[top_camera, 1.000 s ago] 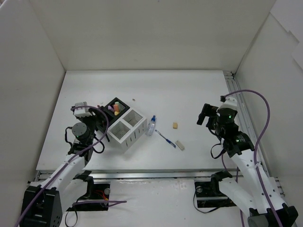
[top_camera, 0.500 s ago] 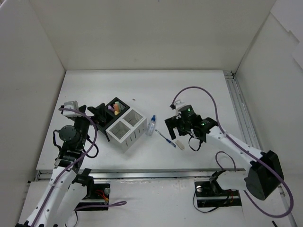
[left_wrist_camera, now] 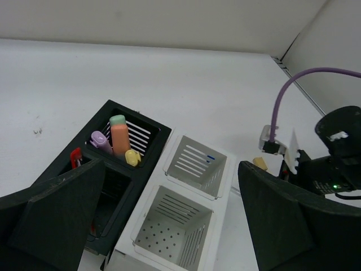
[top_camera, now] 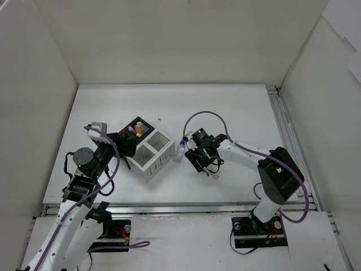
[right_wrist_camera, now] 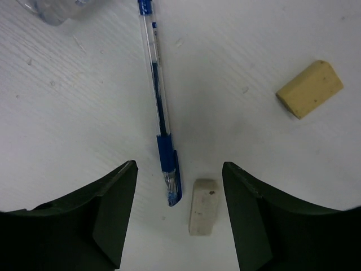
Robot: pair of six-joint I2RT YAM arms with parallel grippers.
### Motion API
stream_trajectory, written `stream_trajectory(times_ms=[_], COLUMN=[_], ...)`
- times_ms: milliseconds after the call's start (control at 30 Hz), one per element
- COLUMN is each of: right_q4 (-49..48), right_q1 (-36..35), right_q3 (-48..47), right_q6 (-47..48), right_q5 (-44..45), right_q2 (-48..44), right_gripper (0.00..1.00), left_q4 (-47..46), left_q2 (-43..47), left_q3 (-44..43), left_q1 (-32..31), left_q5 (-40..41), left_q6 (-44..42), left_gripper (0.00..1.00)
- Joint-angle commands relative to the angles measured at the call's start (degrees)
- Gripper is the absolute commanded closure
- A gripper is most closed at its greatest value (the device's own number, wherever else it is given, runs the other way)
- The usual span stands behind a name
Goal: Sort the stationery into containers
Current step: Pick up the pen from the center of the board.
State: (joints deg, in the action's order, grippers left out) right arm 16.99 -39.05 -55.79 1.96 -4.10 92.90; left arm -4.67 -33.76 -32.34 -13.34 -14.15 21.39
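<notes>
The white slatted box [top_camera: 150, 156] and the black box [top_camera: 139, 127] stand left of centre. In the left wrist view the black box [left_wrist_camera: 62, 164] holds orange [left_wrist_camera: 119, 138], light purple [left_wrist_camera: 100, 140] and yellow [left_wrist_camera: 132, 157] highlighters and a red pen [left_wrist_camera: 75, 157]. Both compartments of the white box [left_wrist_camera: 167, 179] look empty. My left gripper [left_wrist_camera: 169, 226] is open and empty above the black box. My right gripper [right_wrist_camera: 179, 217] is open, low over the table, its fingers either side of a blue pen's tip [right_wrist_camera: 161, 118] and a whitish eraser [right_wrist_camera: 203, 214]. A beige eraser [right_wrist_camera: 309, 88] lies further off.
A clear blue-capped bottle [top_camera: 180, 151] lies just right of the white box, and its edge shows in the right wrist view [right_wrist_camera: 53, 10]. White walls close the table at the back and both sides. My left gripper [top_camera: 125, 144] sits above the black box.
My right arm has swung from the table's right side to the left, down over the pen and eraser. My left gripper has shifted slightly right toward the boxes.
</notes>
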Motion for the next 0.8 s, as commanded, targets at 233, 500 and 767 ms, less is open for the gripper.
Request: stream_trajectory(times_ms=[233,500,767], right_q4=[7.9,8.9,10.9], right_q1=[2.0,2.3,2.6], right_q3=[-6.2,-6.2,-6.1], right_q6=[5.6,10.3,16.5], right_q5=[-6.0,-15.3,-31.6], right_q2=[9.8,2.3,-12.8], right_gripper=[0.78,0.98,0.97], left_q4=[0.3,-0.2,17.2], left_q2=[1.2,-5.7,-23.8], left_q3=[-5.3,-10.2,-25.4], left_q1=[-0.7,-1.2,-15.5], left_q5=[0.6,-12.8,-37.0], left_q6=[-5.6,-12.7,-39.3], left_gripper=[0.0,0.0,0.0])
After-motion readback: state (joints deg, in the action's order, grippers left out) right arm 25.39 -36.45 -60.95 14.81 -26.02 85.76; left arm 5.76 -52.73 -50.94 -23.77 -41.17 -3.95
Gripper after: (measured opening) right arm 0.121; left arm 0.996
